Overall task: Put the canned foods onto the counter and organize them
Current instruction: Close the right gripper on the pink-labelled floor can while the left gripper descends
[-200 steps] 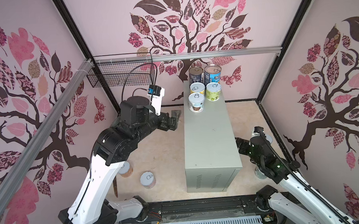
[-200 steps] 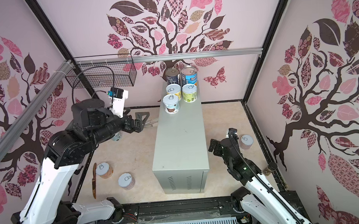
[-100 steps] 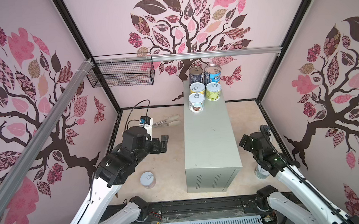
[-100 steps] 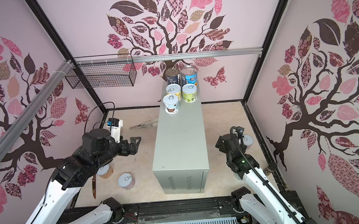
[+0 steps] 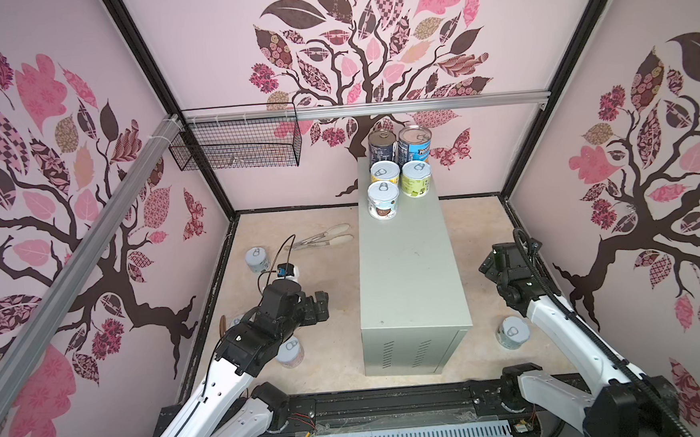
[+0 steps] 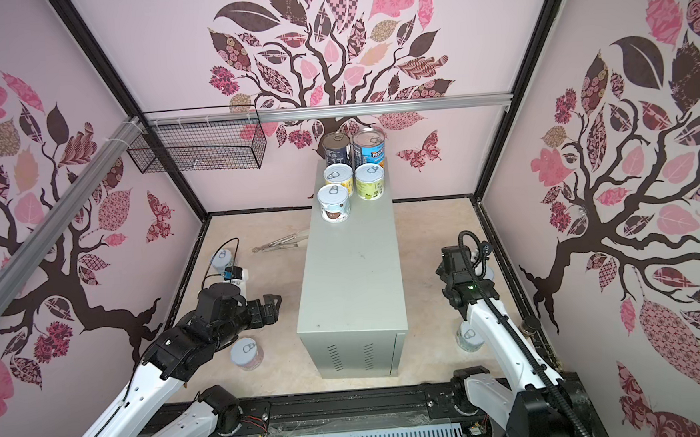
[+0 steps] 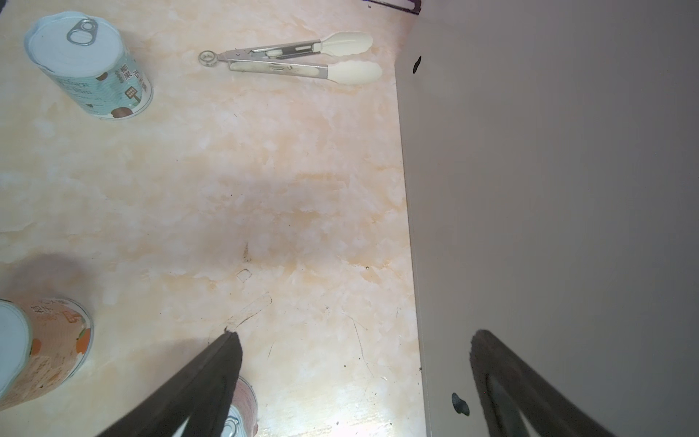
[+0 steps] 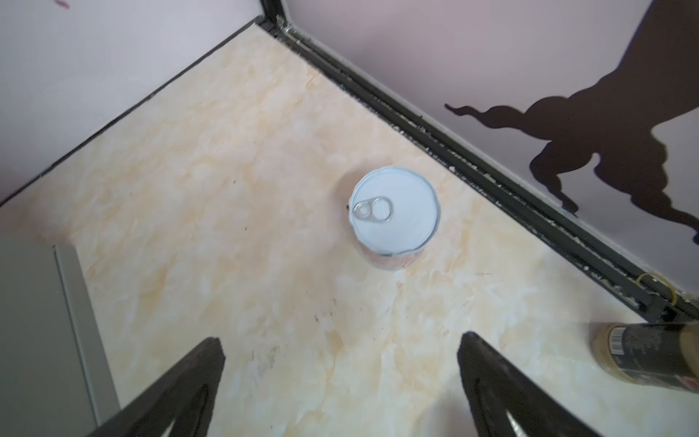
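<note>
Cans and counter, task about half done. Five cans stand upright at the far end of the counter (image 5: 410,274): a navy can (image 5: 380,147) and a blue can (image 5: 414,145) at the back, a yellow can (image 5: 385,176) and a green can (image 5: 417,180) before them, and a front can (image 5: 383,203) alone in the third row, with the place beside it vacant and the rest of the top bare. Five more stand on the floor (image 5: 335,270). Left of the counter are a teal can (image 7: 89,68), an orange can (image 7: 41,348) and a pale can (image 5: 290,352) partly under the left arm; right of it are a near can (image 5: 512,332) and a far can (image 8: 393,215) close to the wall. The tongs (image 7: 291,62) lie on the floor and are no part of the task. The left gripper (image 7: 355,336) hovers over the floor just beside the counter's side wall, jaws apart and empty. The right gripper (image 8: 342,340) hangs above the floor with the far can ahead of it and clear of it, jaws likewise apart and empty. The step in hand is judged to be the reach for a sixth can, most likely the far can. The next move calls for the right gripper to descend until its jaws straddle that can's wall, close, lift above the counter top, and set the can in the vacant place without knocking the front can. The far can is slightly blurred in the wrist view and nearly hidden in both top views, so its label cannot be told.
</note>
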